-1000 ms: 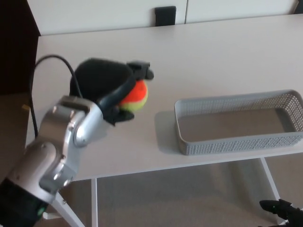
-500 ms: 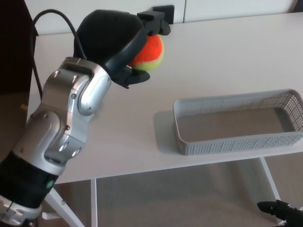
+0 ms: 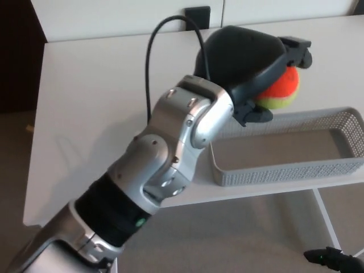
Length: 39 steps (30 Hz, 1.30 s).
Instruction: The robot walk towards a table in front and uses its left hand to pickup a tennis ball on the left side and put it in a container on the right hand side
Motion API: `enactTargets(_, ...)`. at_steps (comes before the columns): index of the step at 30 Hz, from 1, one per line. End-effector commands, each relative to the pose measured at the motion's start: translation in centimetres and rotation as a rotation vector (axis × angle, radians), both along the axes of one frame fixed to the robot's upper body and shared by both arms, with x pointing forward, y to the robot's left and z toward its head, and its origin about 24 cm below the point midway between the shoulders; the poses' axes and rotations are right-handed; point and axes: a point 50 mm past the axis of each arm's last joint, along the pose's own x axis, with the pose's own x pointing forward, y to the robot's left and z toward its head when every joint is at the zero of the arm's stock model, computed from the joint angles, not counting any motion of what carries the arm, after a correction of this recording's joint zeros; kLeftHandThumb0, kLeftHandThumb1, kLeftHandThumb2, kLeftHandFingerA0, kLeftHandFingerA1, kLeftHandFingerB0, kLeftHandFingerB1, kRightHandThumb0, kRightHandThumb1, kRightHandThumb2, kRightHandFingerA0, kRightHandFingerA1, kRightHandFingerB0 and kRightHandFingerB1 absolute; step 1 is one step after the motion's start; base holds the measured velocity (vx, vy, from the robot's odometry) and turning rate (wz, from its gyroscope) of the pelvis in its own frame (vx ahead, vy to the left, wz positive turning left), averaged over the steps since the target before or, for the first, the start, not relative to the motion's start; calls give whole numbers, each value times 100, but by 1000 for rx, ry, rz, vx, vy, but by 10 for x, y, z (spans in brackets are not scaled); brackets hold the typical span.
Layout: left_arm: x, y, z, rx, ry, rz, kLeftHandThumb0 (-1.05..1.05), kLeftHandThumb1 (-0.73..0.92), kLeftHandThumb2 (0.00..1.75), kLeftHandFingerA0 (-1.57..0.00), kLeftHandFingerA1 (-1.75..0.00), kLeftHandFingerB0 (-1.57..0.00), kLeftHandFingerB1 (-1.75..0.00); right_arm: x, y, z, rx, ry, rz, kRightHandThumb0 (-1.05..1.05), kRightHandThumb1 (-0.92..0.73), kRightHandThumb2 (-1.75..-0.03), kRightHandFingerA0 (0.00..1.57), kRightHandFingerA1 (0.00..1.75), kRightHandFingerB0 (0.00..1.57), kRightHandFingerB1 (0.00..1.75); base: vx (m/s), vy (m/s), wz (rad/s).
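My left hand (image 3: pixel 250 62) is shut on the tennis ball (image 3: pixel 279 89), an orange and yellow-green ball held between its black fingers. Hand and ball hang above the far edge of the grey mesh container (image 3: pixel 296 168), which lies on the white table (image 3: pixel 102 102) at the right. My silver left arm crosses the picture from the lower left and hides the container's far left corner. At the bottom right corner only the dark fingers (image 3: pixel 333 260) of my right hand show, below the table's edge.
A black cable (image 3: pixel 152 51) loops from the left hand over the table. A dark rectangular object (image 3: pixel 197 12) sits at the table's far edge. The table leg (image 3: pixel 327 219) slants down at the right, over grey floor.
My left arm has swung to the right with the ball, from over the table's left-middle to above the container. The container has stayed where it was.
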Motion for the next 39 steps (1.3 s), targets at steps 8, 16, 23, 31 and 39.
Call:
enactTargets(8,7,-9,-5,50,23,40,-28,71,64,-87,-149,-75,-58,7,-3,5,-31,-13,16,-27,-65,-59,51,52,45,45,0,0,0)
enactTargets(16,6,-1,-16,50,59,58,-23,74,65,-81,-148,-72,-55,6,-1,5,-41,-6,36,-28,-67,-59,53,55,45,45,0,0,0)
enactTargets(23,10,6,-19,51,39,75,-29,75,65,-84,-155,-73,-53,8,-1,6,-43,-8,56,-27,-67,-60,48,50,43,45,0,0,0)
enactTargets(31,10,3,-22,92,129,73,-52,63,59,-44,-56,-36,-32,11,0,8,-40,-27,59,-28,-67,-59,51,54,45,46,0,0,0)
enactTargets(39,15,8,-22,233,208,96,-91,51,94,0,0,0,-5,19,2,11,-41,-37,65,-29,-67,-59,51,55,44,45,0,0,0)
